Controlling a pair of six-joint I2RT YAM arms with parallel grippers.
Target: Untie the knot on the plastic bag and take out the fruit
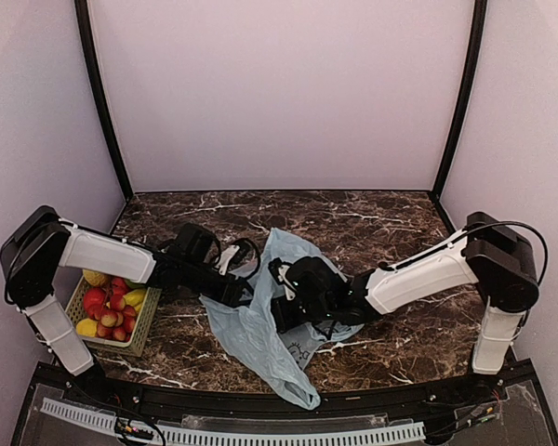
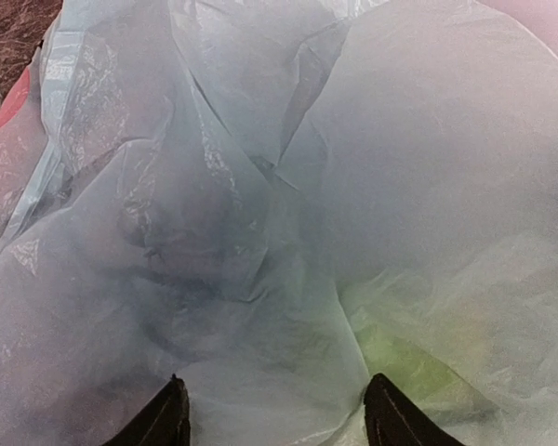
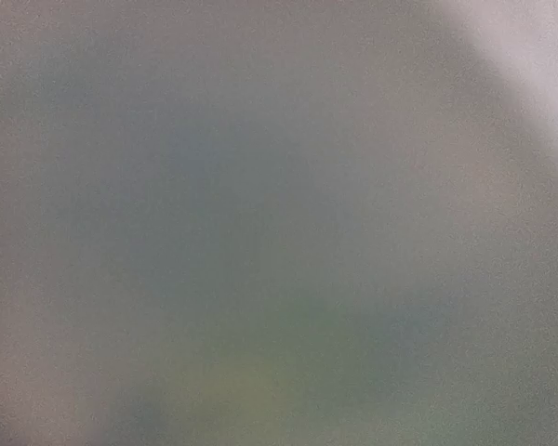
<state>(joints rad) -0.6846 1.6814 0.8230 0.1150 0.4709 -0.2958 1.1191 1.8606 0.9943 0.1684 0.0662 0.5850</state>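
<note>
The pale blue-green plastic bag (image 1: 260, 339) lies crumpled in the middle of the marble table, between my two grippers. My left gripper (image 1: 249, 290) presses into its left side. In the left wrist view the bag (image 2: 260, 186) fills the frame, and the gripper (image 2: 281, 409) is open with thin plastic lying between its dark fingertips (image 2: 172, 413). A green fruit (image 2: 405, 358) glows through the film by the right fingertip. My right gripper (image 1: 284, 307) is buried in the bag's right side. Its wrist view is blurred plastic only, with the fingers hidden. The knot is out of view.
A woven basket (image 1: 147, 325) with red and yellow fruit stands at the left, under the left arm. Dark frame posts and pale walls close in the table's back and sides. A perforated rail (image 1: 260, 432) runs along the near edge.
</note>
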